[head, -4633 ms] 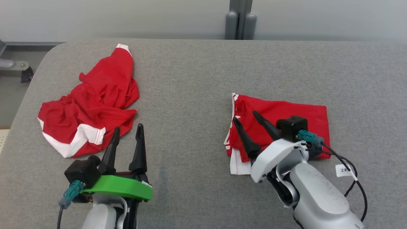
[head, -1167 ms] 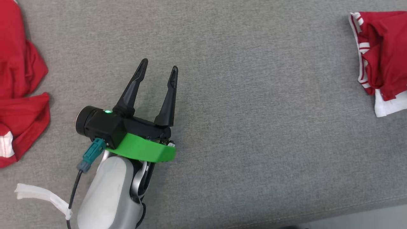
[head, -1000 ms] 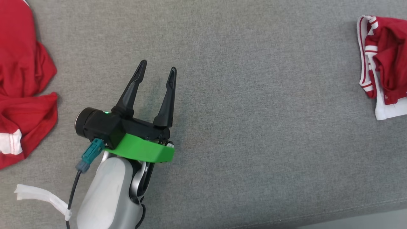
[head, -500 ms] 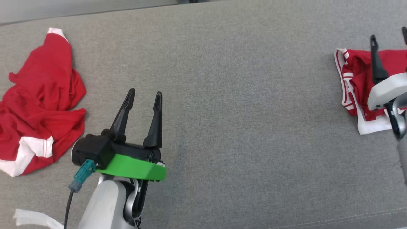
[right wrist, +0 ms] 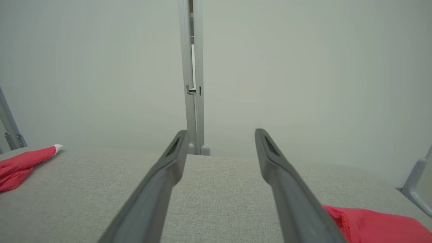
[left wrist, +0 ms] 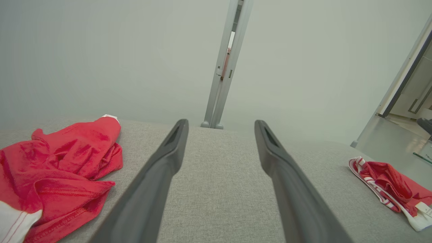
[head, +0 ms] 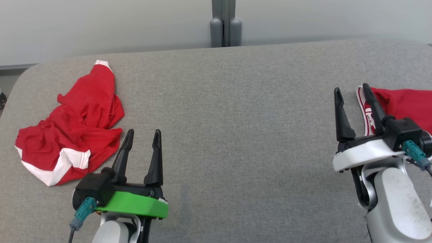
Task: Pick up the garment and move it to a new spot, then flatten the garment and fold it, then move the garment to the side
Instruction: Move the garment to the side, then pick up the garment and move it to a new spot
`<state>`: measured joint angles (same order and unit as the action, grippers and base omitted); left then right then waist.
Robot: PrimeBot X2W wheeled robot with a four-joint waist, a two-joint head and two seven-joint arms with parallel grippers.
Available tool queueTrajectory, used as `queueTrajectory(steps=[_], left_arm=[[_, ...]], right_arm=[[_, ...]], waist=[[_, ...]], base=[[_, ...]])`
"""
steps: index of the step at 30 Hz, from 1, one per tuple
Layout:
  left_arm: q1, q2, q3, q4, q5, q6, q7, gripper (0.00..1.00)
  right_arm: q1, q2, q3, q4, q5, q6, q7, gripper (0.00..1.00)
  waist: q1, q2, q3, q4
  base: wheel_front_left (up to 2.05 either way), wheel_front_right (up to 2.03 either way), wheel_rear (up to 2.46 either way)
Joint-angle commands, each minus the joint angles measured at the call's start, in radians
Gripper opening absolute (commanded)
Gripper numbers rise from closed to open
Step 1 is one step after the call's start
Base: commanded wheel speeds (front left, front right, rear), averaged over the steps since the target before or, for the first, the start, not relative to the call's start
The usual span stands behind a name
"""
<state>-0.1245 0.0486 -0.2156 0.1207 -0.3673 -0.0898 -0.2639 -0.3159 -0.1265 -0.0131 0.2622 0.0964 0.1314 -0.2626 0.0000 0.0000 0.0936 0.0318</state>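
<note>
A crumpled red knit garment with white trim (head: pixel 72 135) lies in a loose heap at the left of the grey woven-fabric table top (head: pixel 236 135). A second red garment with white striped edging (head: pixel 405 104) lies folded flat at the far right. The left gripper (head: pixel 144 131), on a green mount, hovers near the heap with its dark tapered fingers spread wide and empty, and the right gripper (head: pixel 351 87), on a white mount, stands by the folded garment's striped edge, likewise spread and holding nothing.

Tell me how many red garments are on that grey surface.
2. A crumpled garment lies on the left; a folded garment at the far right, partly cut off by the frame.
</note>
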Motion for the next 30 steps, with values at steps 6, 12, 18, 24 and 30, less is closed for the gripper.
queueTrajectory(steps=[6,12,18,24,30], left_arm=[[0.052,0.004,0.034,0.024,-0.018,-0.004,0.0,1.0],[0.068,0.004,0.051,0.026,-0.034,-0.003,0.0,1.0],[0.072,0.004,0.049,0.029,-0.039,-0.003,0.0,1.0],[0.07,0.004,0.044,0.029,-0.029,-0.002,0.0,1.0],[0.061,0.004,0.038,0.03,-0.029,0.0,0.0,1.0]], right_arm=[[0.14,0.058,0.001,-0.089,0.019,-0.001,-0.003,1.0],[0.205,0.073,-0.001,-0.119,0.016,-0.001,-0.003,1.0],[0.219,0.075,0.008,-0.121,0.045,-0.001,-0.003,1.0],[0.219,0.075,0.011,-0.121,0.058,-0.001,-0.003,1.0],[0.219,0.076,0.007,-0.123,0.059,-0.001,-0.003,1.0]], waist=[[0.0,0.0,-0.056,0.034],[0.0,0.0,-0.062,0.033],[0.0,0.0,-0.066,0.024],[0.0,0.0,-0.066,0.011],[0.0,0.0,-0.062,0.008]], base=[[0.0,0.0,0.0],[0.0,0.0,0.0],[0.0,0.0,0.0],[0.0,0.0,0.0],[0.0,0.0,0.0]])
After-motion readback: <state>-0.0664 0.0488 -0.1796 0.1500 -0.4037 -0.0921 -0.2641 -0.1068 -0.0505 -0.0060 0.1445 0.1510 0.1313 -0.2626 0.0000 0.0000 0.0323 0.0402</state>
